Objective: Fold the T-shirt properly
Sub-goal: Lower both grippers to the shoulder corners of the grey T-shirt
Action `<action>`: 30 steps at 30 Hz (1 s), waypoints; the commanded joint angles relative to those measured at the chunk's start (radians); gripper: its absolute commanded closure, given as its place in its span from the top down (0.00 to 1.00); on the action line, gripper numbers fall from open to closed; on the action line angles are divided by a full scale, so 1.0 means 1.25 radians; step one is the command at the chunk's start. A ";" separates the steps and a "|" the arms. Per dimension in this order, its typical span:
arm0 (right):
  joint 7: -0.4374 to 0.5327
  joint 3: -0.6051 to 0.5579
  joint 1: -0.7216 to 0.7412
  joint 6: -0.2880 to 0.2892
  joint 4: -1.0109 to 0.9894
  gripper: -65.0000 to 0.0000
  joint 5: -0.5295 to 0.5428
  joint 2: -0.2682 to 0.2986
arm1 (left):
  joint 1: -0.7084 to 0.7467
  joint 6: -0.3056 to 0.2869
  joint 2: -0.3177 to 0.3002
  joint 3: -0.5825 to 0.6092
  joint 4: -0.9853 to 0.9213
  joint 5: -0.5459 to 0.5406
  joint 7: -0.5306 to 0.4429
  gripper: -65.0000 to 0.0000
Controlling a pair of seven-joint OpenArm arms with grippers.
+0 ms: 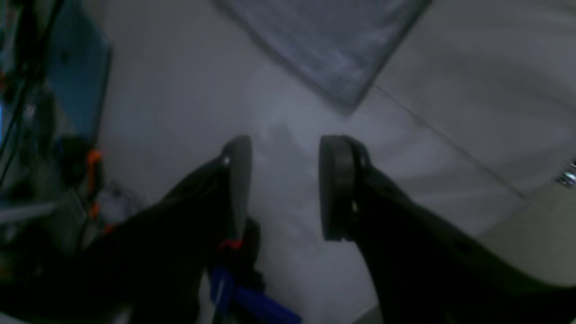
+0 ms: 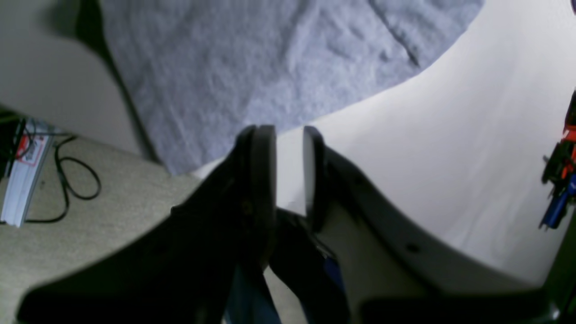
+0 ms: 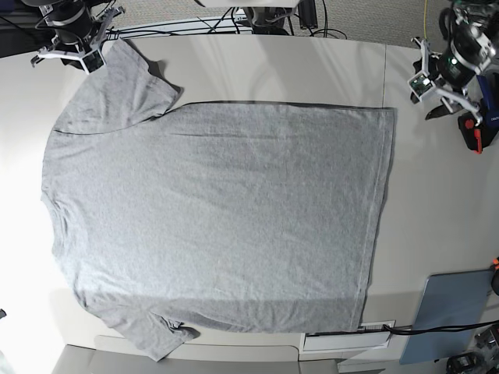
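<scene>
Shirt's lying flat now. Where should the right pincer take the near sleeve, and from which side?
Probably the sleeve's outer hem, approached from outside the T-shirt toward its body. That cuff lies spread flat at the table's far corner, right by the right pincer, whose jaws stand slightly apart just off the cloth edge, holding nothing.

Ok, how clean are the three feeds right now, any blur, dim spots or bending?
Left wrist view: dim and soft, T-shirt corner smeared, left gripper dark and blurred. Right wrist view: brighter, cloth texture readable, right gripper blurred up close, table edge bowed by the lens. Base view: sharp but unevenly lit, a broad shadow band across the front of the table and shirt.
</scene>
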 commanded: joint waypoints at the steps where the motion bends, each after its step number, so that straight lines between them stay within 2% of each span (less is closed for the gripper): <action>1: 0.008 0.005 -0.001 -0.010 0.014 0.17 -0.005 0.008 | -0.005 0.005 -0.018 0.007 0.010 0.000 -0.009 0.39; 3: 0.009 0.005 0.009 -0.010 0.014 0.17 -0.005 0.009 | -0.023 0.015 -0.033 0.048 0.010 0.007 -0.009 0.39; 8: 0.006 0.005 0.043 -0.010 0.014 0.17 -0.005 0.008 | -0.121 0.086 -0.035 0.210 -0.022 0.080 -0.005 0.39; 14: -0.004 0.005 0.047 -0.011 0.014 0.17 -0.060 0.009 | -0.230 0.088 -0.027 0.349 -0.119 0.103 0.018 0.39; 22: -0.010 0.005 0.048 -0.011 0.014 0.17 -0.070 0.009 | -0.358 0.085 0.042 0.444 -0.210 0.108 0.018 0.39; 26: -0.030 0.006 0.047 -0.011 0.014 0.17 -0.072 0.009 | -0.398 0.085 0.041 0.475 -0.258 0.146 0.019 0.39; 30: -0.031 0.006 0.047 -0.011 0.014 0.17 -0.114 0.009 | -0.401 0.078 0.027 0.477 -0.283 0.147 0.018 0.39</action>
